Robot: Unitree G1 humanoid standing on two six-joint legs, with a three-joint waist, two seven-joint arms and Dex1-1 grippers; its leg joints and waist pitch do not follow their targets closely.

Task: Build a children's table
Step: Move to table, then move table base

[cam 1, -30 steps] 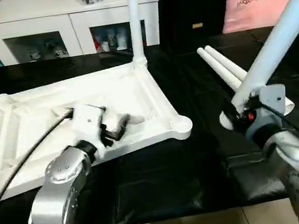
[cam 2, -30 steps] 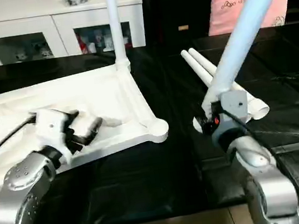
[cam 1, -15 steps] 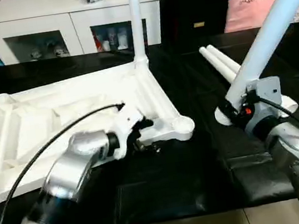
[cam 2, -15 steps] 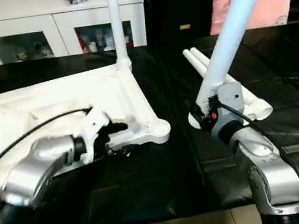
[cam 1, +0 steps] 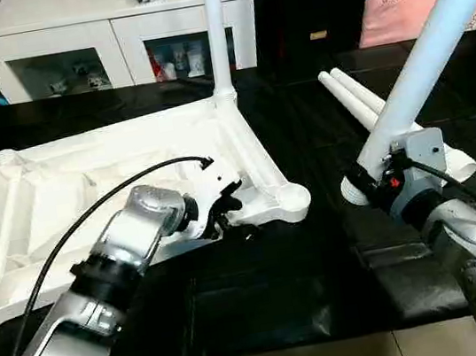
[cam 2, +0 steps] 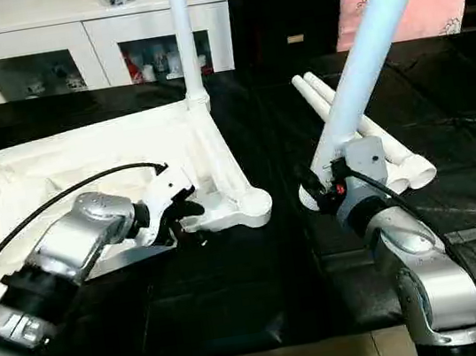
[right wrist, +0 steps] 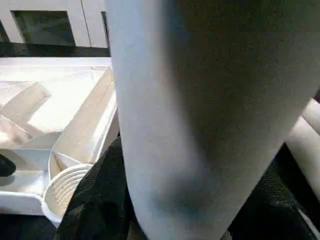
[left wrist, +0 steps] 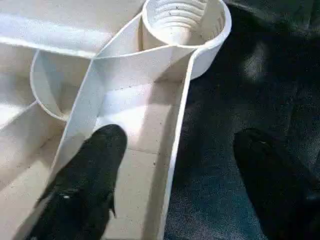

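**Operator:** Tabletop (cam 1: 112, 174) is lying underside up on the black table cover (cam 1: 265, 299), left of centre. Nearest me, my left gripper (cam 1: 222, 205) is at its near edge with the jaws spread: in the left wrist view one finger (left wrist: 82, 185) sits inside the ribbed rim and the other over the cloth outside, so the rim wall runs between them, not yet pinched.

**Spotter:** And the right side?

**Operator:** My right gripper (cam 1: 373, 185) is clamped around the thick end of a leg (cam 1: 428, 42), which slants up and away to the right. The empty near corner socket (cam 1: 288, 197) lies between the two grippers, just beside the left one.

**Spotter:** So how would you seat it?

**Operator:** I'd close the left jaws on the rim first so the tabletop can't skate, then bring the leg upright before lowering its end squarely over that socket. Going in tilted would likely jam it.

**Spotter:** Farther back?

**Operator:** Two spare legs (cam 1: 354, 100) lie on the cloth behind my right wrist, and one fitted leg (cam 1: 216, 29) stands upright in the far corner, in front of the cabinet (cam 1: 109, 36).
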